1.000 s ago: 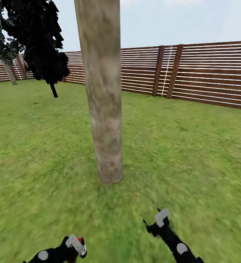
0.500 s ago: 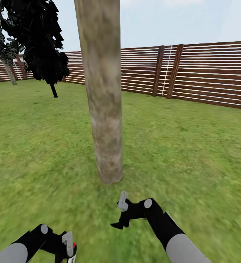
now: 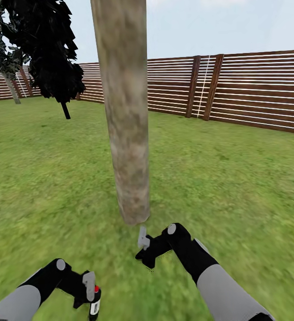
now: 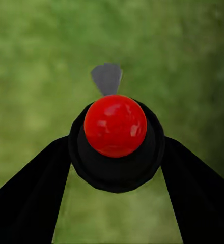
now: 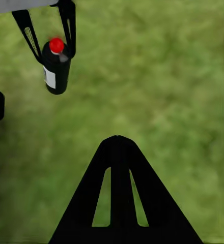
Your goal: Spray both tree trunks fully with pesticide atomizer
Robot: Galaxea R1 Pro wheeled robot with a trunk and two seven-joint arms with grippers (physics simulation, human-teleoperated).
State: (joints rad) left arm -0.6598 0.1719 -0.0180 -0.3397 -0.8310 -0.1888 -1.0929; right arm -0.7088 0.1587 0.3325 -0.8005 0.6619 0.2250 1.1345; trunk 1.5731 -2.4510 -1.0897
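Left wrist view: the left jaws (image 4: pixel 114 152) clamp the atomizer (image 4: pixel 115 133), its red cap between them, above the grass (image 4: pixel 35 61). The right jaws (image 5: pixel 119 140) are pressed together with nothing between them, the tree trunk (image 3: pixel 124 116) just ahead.

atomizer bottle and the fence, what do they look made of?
Atomizer bottle: looks like glossy black plastic, with a shiny red cap and a pale label; it could be coated metal. It sits in the left tool. Fence: brown wood by its look, horizontal slats on leaning posts, matte.
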